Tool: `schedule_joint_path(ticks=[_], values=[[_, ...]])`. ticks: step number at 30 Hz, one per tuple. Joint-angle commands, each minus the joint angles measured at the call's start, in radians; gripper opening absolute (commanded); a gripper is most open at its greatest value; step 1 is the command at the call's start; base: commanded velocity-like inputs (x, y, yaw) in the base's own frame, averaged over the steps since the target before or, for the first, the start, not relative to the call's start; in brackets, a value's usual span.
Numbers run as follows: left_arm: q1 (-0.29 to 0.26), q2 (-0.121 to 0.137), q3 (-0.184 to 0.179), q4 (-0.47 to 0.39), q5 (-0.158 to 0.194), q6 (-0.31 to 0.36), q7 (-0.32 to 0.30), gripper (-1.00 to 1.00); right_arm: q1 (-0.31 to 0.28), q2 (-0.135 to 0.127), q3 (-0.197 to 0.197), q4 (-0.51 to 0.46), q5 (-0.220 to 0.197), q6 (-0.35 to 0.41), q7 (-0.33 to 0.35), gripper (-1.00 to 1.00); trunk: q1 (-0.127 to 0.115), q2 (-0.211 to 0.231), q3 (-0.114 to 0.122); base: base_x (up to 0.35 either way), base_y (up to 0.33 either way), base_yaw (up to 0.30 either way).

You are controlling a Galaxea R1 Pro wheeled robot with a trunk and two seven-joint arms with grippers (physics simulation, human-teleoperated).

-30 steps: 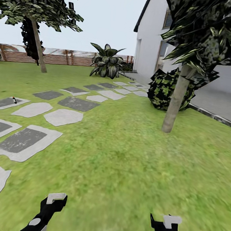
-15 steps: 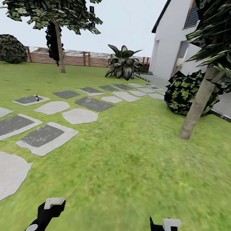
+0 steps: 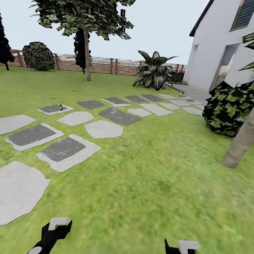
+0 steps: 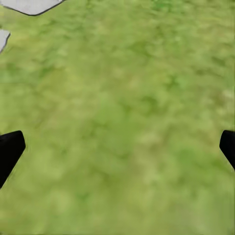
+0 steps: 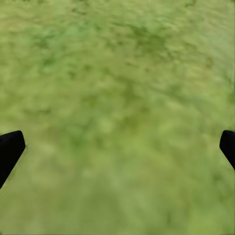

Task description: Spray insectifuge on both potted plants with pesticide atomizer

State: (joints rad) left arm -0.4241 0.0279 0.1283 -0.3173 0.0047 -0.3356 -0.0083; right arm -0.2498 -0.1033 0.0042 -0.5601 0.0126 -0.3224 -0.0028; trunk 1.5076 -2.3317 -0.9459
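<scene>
Both my grippers, left gripper (image 4: 117,152) and right gripper (image 5: 117,152), hang wide open, empty; the small dark bottle (image 3: 60,107) is still well ahead to the left on its grey stepping stone (image 3: 50,109).

no readable text, labels, nos. or signs anywhere: lawn (image 3: 143,192), stepping stones (image 3: 67,151), fence (image 3: 106,65) and house wall (image 3: 215,46) all bare.

Green lawn (image 3: 149,177), grey stepping stones (image 3: 68,152); small dark object (image 3: 60,107), perhaps atomizer, on one
</scene>
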Motion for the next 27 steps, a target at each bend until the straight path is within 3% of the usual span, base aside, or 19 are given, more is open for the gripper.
schedule_joint_path(ticks=[1,27], values=[[-0.001,0.000,0.002,0.001,0.001,-0.003,-0.001,1.00,0.000,0.000,0.001,0.000,0.001,-0.003,0.000,1.00,0.000,0.000,-0.001,0.333,0.104,0.273],[-0.001,-0.002,0.001,0.003,0.001,-0.002,-0.001,1.00,0.000,0.000,0.002,0.000,0.001,-0.003,0.000,1.00,0.000,0.000,-0.001,0.327,0.137,0.244]])
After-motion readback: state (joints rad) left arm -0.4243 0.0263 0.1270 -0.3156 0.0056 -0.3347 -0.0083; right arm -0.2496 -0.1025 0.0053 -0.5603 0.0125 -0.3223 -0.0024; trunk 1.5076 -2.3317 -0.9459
